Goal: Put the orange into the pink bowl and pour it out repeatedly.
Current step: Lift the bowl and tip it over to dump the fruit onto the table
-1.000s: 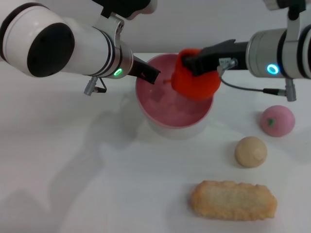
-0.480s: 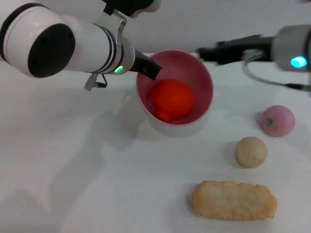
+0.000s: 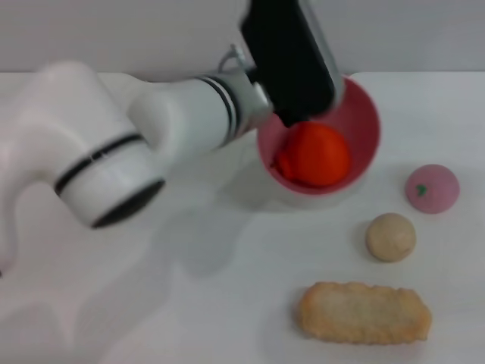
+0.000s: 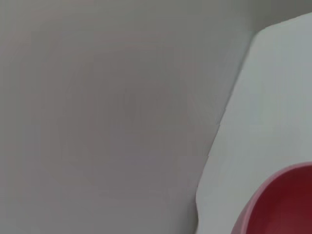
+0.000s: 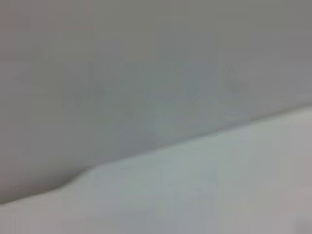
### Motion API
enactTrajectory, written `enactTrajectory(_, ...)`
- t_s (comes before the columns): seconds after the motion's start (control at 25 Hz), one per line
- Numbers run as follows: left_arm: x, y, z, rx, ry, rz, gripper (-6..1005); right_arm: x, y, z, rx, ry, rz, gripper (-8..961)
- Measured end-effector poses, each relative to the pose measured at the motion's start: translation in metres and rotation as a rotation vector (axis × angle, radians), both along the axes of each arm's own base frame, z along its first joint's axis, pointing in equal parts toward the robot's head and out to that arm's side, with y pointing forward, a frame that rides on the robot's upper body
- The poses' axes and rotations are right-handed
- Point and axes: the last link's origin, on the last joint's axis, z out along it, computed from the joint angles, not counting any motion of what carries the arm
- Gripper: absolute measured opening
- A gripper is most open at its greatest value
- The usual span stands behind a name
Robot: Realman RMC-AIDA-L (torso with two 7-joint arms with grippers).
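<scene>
The left gripper reaches over the far rim of the pink bowl; whether its jaws are clenched I cannot tell. The orange lies inside the bowl. I judge the pouring step comes next, which needs tilting the bowl toward bare table.

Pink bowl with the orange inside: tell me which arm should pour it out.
Left. The left gripper is at the pink bowl's rim, with the orange inside the bowl, which already leans toward the camera. The right arm is out of the head view, so it would have to travel back.
</scene>
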Motion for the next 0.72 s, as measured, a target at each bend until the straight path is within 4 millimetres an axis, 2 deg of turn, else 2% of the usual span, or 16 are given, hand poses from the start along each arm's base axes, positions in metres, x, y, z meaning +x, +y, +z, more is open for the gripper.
enactTrajectory(0.04, 0.0, 0.0, 0.0, 0.0, 0.0, 0.0, 47, 0.007, -0.004, 0.001, 0.002, 0.004, -0.02, 507)
enactTrajectory(0.12, 0.002, -0.007, -0.012, 0.007, 0.075, -0.146, 48, 0.02, -0.011, -0.005, -0.018, 0.015, -0.053, 509)
enactTrajectory(0.2, 0.002, -0.009, -0.015, 0.012, 0.098, -0.186, 48, 0.023, -0.012, -0.008, -0.03, 0.017, -0.06, 511)
enactTrajectory(0.24, 0.002, -0.015, -0.02, 0.029, 0.167, -0.318, 49, 0.025, -0.012, -0.012, -0.043, 0.019, -0.065, 511)
enactTrajectory(0.28, 0.002, -0.018, -0.022, 0.037, 0.199, -0.373, 49, 0.027, -0.012, -0.016, -0.057, 0.023, -0.069, 512)
enactTrajectory(0.48, -0.004, -0.033, -0.028, 0.082, 0.383, -0.624, 50, 0.025, -0.008, -0.028, -0.097, 0.03, -0.065, 516)
enactTrajectory(0.72, -0.006, -0.037, -0.03, 0.12, 0.509, -0.735, 52, 0.021, -0.003, -0.034, -0.116, 0.03, -0.05, 521)
